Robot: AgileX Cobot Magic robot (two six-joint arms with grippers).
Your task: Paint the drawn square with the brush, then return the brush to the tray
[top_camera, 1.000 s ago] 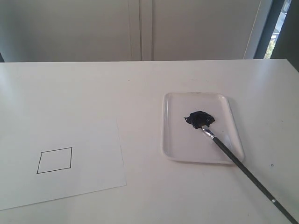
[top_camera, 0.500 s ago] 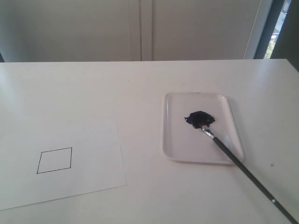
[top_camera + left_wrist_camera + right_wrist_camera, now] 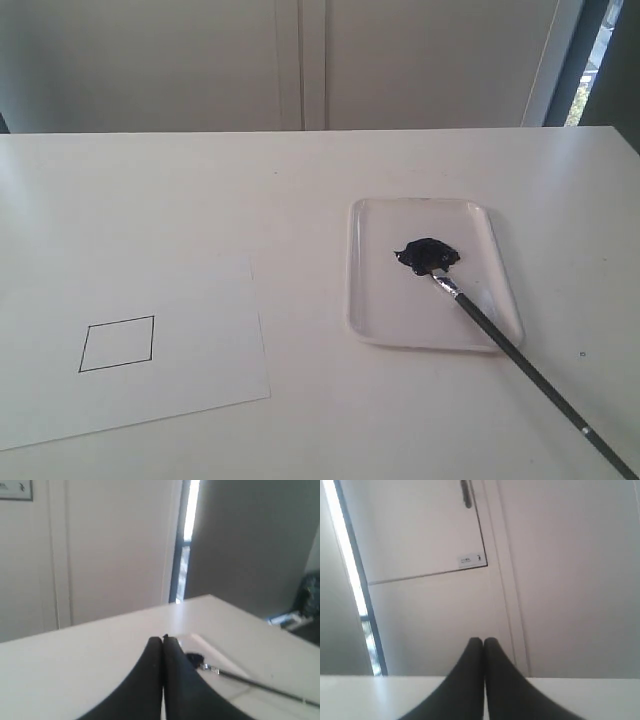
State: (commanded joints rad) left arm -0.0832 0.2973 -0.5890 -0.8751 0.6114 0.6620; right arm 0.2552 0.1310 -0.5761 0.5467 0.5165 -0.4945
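Observation:
The drawn square [image 3: 117,343] is a thin black outline on a white paper sheet [image 3: 130,350] at the front left. On the right lies the tray [image 3: 375,270] with a black paint blob [image 3: 428,255]. The brush [image 3: 520,365] rests with its bristles in the blob and its black handle running off over the tray's near corner toward the front right. Neither gripper shows in the exterior view. My left gripper [image 3: 163,641] is shut and empty, with the blob [image 3: 194,658] and the brush [image 3: 250,681] beyond it. Facing the wall, my right gripper [image 3: 483,641] is shut too.
The white table [image 3: 300,180] ends at a pale wall with door panels [image 3: 300,60] behind it. A dark window frame [image 3: 590,60] stands at the back right.

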